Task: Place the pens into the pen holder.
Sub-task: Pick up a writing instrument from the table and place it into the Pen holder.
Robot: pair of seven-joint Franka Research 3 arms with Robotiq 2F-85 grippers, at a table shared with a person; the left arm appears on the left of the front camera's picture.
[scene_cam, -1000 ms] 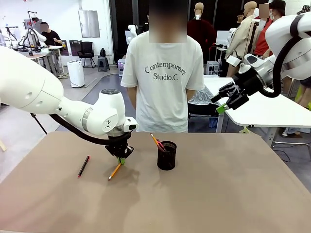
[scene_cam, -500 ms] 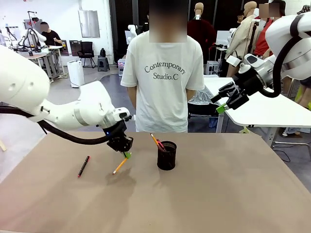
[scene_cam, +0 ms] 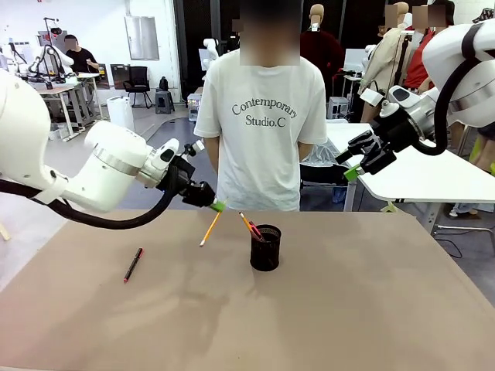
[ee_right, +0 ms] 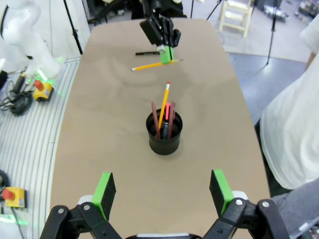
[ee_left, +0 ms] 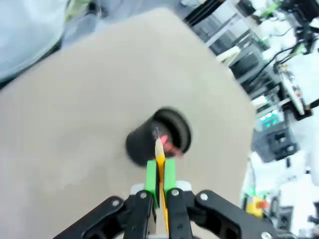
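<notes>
My left gripper [scene_cam: 217, 205] is shut on the yellow-orange pencil [scene_cam: 209, 228] and holds it in the air, slanting down, just left of the pen holder [scene_cam: 265, 247]. In the left wrist view the green pads [ee_left: 151, 173] pinch the pencil [ee_left: 160, 160], with the black mesh pen holder [ee_left: 149, 142] beyond its tip. The holder [ee_right: 164, 133] contains a pencil and some red pens. A red pen [scene_cam: 133, 264] lies on the table at the left. My right gripper [scene_cam: 354, 165] hangs open, high at the right; its pads [ee_right: 105, 191] stand wide apart.
A person in a white T-shirt [scene_cam: 263, 131] stands at the far edge of the brown table [scene_cam: 348, 309]. The right wrist view shows my left gripper [ee_right: 167, 53] with the pencil [ee_right: 149, 65] far off.
My left gripper has lifted the pencil off the table and carried it up and to the right, toward the pen holder. The right arm has not moved.
</notes>
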